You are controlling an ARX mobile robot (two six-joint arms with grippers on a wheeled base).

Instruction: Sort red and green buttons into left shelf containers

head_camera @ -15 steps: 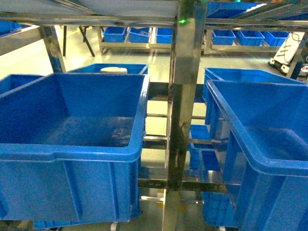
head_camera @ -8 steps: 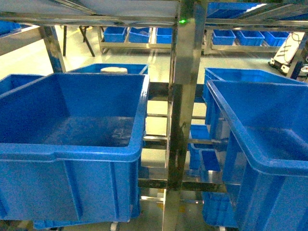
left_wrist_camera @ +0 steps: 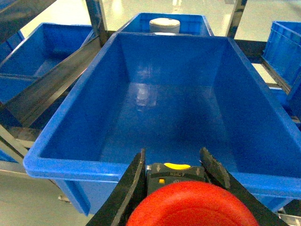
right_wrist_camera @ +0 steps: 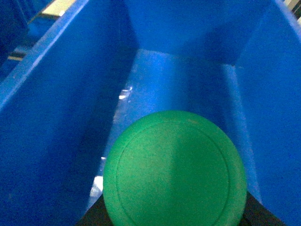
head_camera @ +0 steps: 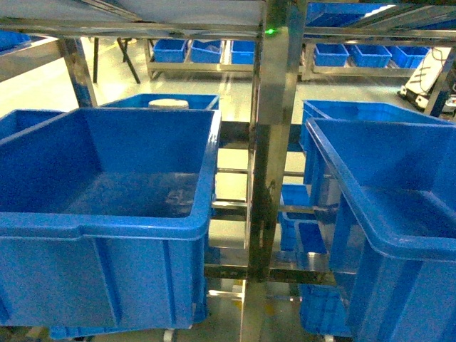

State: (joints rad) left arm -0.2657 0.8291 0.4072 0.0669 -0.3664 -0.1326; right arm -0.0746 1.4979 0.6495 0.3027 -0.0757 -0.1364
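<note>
In the left wrist view my left gripper (left_wrist_camera: 173, 153) is shut on a red button (left_wrist_camera: 193, 205). Its round red cap fills the bottom of the frame and its black body with a yellow tab sits between the fingers. The button hangs just in front of the near rim of a large deep blue container (left_wrist_camera: 70, 165), seen in the head view as the left bin (head_camera: 107, 225). In the right wrist view a green button (right_wrist_camera: 175, 170) covers the right gripper; only black fingers (right_wrist_camera: 96, 217) show at the corners. It hangs over the inside of a blue container (right_wrist_camera: 56, 84). Neither gripper appears in the head view.
A steel shelf upright (head_camera: 267, 178) stands between the left bin and a second big blue bin (head_camera: 399, 246). A bin behind holds a white round object (left_wrist_camera: 164, 24). Another blue bin (left_wrist_camera: 42, 52) sits at the left. Small blue trays (head_camera: 206, 50) line a far rack.
</note>
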